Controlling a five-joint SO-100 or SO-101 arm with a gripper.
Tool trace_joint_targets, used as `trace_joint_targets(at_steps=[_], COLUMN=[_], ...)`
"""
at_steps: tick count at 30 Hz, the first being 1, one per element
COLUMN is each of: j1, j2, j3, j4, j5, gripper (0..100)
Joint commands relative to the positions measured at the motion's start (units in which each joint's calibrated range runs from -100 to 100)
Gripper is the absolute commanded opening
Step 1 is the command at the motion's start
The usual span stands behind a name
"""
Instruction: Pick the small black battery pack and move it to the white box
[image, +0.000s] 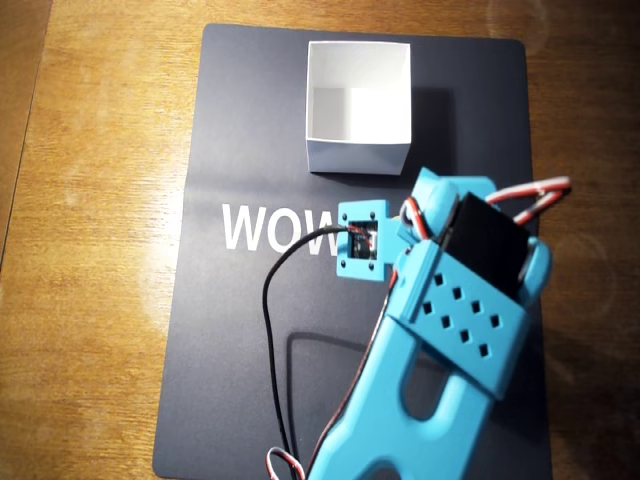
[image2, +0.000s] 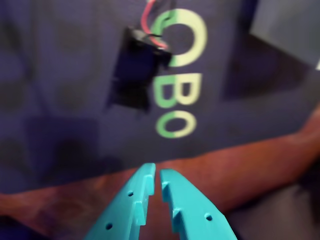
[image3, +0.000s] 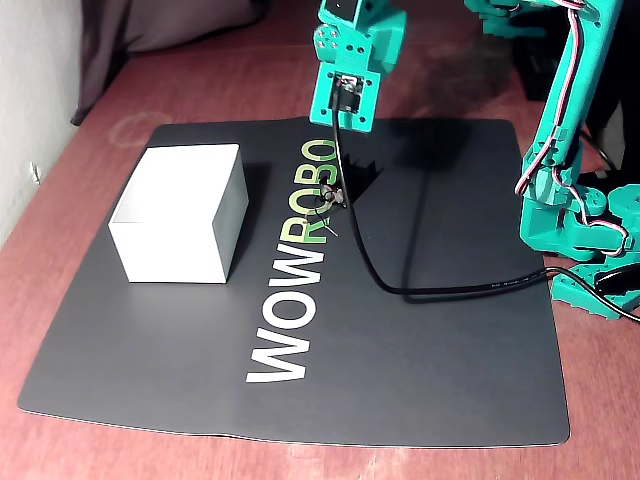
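The gripper (image2: 156, 172), jaws nearly closed and empty, hovers above the mat (image3: 450, 380) as the small black battery pack (image2: 134, 70) lies ahead, lengthwise to the jaws, near the mat's middle lettering.

Teal arm (image3: 560, 150) raised and reaching forward, gripper (image2: 156, 172) nearly closed, empty, pointing downward.

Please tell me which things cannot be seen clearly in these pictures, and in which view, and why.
- Small black battery pack: blurred in the wrist view; hidden under the arm in the overhead view; tiny and half behind the cable in the fixed view.
- Claw: nearly shut in the wrist view; hidden behind the camera mount in the fixed view.
- White box: its floor is hidden by its walls in the fixed view.
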Motion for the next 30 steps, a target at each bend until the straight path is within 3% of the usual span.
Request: trace_joint_targets(at_steps=[1, 13, 16, 21, 30], j1=[0.80, 1.26, 3.84, 9.48, 9.48], j2=[-0.19, -0.19, -0.19, -0.19, 0.59], j3=[2.37, 2.55, 2.64, 6.45, 13.08], j4=[-0.65, -5.90, -6.78, -9.94, -10.37], j5=[-0.04, 8.27, 7.02, 0.34, 0.23], gripper=[1, 1, 1, 1, 1])
